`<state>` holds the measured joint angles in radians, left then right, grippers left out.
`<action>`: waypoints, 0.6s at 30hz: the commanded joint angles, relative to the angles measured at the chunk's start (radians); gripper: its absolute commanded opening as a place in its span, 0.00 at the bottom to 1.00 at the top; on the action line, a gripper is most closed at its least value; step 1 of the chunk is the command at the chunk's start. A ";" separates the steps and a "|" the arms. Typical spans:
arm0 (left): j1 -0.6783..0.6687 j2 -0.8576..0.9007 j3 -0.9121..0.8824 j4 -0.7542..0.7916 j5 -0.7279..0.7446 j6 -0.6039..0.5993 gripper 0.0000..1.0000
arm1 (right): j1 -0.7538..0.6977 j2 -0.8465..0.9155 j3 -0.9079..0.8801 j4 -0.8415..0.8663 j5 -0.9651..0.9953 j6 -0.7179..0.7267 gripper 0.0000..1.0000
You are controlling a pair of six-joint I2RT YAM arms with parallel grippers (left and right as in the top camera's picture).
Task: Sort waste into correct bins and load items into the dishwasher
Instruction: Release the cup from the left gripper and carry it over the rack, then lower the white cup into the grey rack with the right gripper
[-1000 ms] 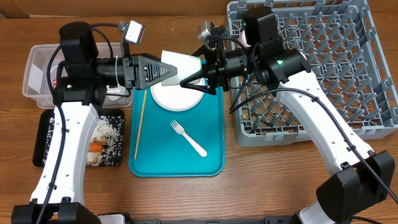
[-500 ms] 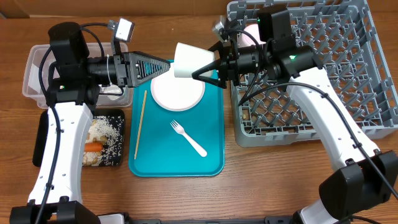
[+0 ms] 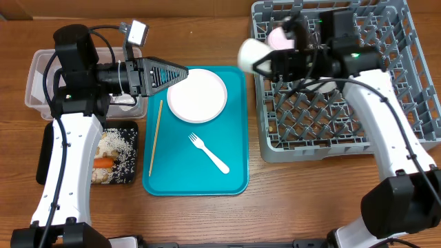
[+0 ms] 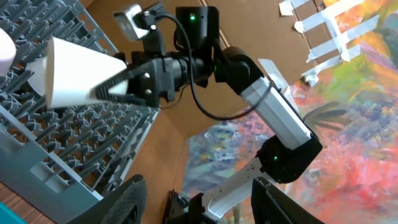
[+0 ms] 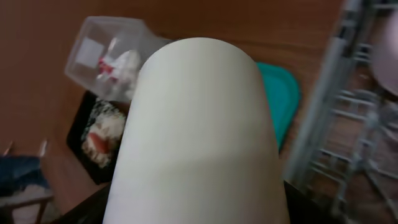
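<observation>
Now, the dish rack fills the overhead view's upper right. Left of it, the left gripper hangs spread and empty by the plate. The small cup lies pinched sideways in the right gripper at the rack's left edge. It looks light, stiff and probably slick, so best gripped across its wall.

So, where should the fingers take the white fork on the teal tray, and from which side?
I would grip the fork at the middle of its handle, coming down from above. It lies flat on the teal tray, tines toward the plate, with bare tray on both sides, so the fingers can close across the thin handle.
</observation>
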<state>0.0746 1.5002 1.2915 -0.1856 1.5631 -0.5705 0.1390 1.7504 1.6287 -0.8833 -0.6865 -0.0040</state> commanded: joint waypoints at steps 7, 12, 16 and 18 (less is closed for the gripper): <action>0.004 0.003 0.013 0.007 -0.002 0.013 0.62 | -0.090 -0.007 0.016 -0.141 0.307 0.106 0.10; 0.004 0.003 0.013 0.007 -0.003 0.014 0.63 | -0.104 -0.011 0.032 -0.208 0.436 0.114 0.10; 0.004 0.003 0.013 0.007 -0.003 0.014 0.63 | -0.104 -0.011 0.076 -0.287 0.554 0.137 0.10; 0.004 0.003 0.013 0.007 -0.003 0.014 0.63 | -0.104 -0.011 0.097 -0.330 0.591 0.136 0.10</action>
<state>0.0746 1.5002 1.2915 -0.1856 1.5600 -0.5705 0.0383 1.7504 1.6627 -1.1851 -0.2203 0.1104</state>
